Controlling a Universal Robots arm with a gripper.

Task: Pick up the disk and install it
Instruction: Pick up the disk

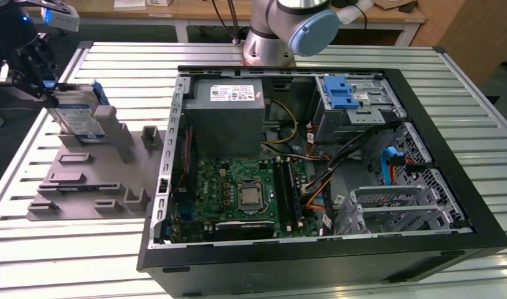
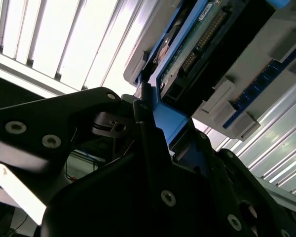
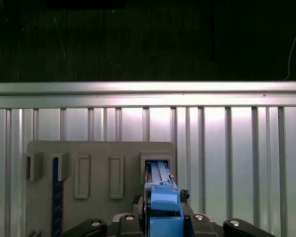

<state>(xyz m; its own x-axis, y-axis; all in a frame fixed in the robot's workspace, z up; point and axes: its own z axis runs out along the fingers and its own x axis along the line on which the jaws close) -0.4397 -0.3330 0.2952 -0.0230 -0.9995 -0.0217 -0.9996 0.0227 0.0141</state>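
Note:
In the exterior view the disk (image 1: 77,113) stands on edge in a slot of the grey fixture plate (image 1: 87,180), at the exterior view's far left. It is silver with a white-and-blue label and a blue carrier. My gripper (image 1: 47,93) is at its upper end, shut on the carrier's edge. In the second wrist view the black fingers (image 2: 148,143) clamp the blue carrier, and the disk (image 2: 197,44) shows its green circuit side beyond them. In the first wrist view the disk (image 3: 161,193) is seen edge-on between the fingers, over the fixture plate (image 3: 98,163).
An open black computer case (image 1: 453,187) lies on the slatted metal table (image 1: 71,255). Inside it are a grey power supply (image 1: 227,106), a motherboard (image 1: 245,193) and a blue-latched drive cage (image 1: 347,94). The arm's base (image 1: 274,34) stands behind the case.

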